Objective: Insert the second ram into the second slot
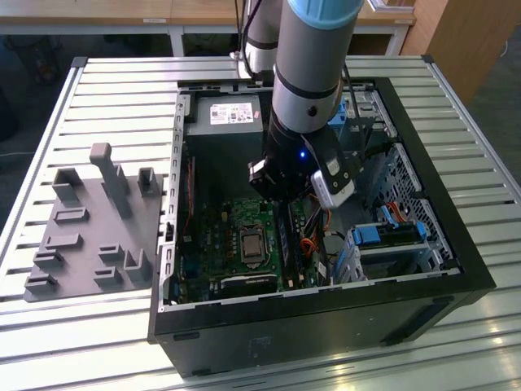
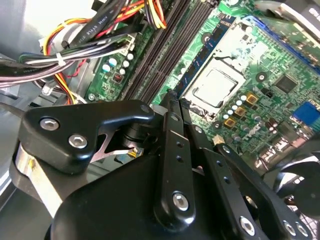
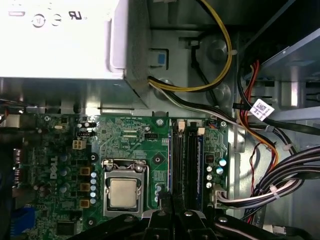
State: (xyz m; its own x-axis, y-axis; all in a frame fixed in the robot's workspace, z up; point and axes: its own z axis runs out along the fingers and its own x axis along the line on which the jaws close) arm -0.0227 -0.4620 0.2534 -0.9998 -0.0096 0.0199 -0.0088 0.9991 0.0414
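Nearest the lens, the black end effector (image 2: 175,100) hangs over the dark memory slots (image 3: 184,160), its fingertips drawn close together. A thin blue strip, seemingly the second ram (image 2: 202,60), stands in the slot beside the processor (image 3: 122,192). White printed labels mark the power supply (image 1: 232,114) and a cable tag (image 3: 261,108). The arm (image 1: 309,73) points down into the open case (image 1: 456,265) on the desk (image 1: 106,90).

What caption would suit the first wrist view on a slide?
Gripper low over the motherboard, close to the memory slots beside the CPU socket.
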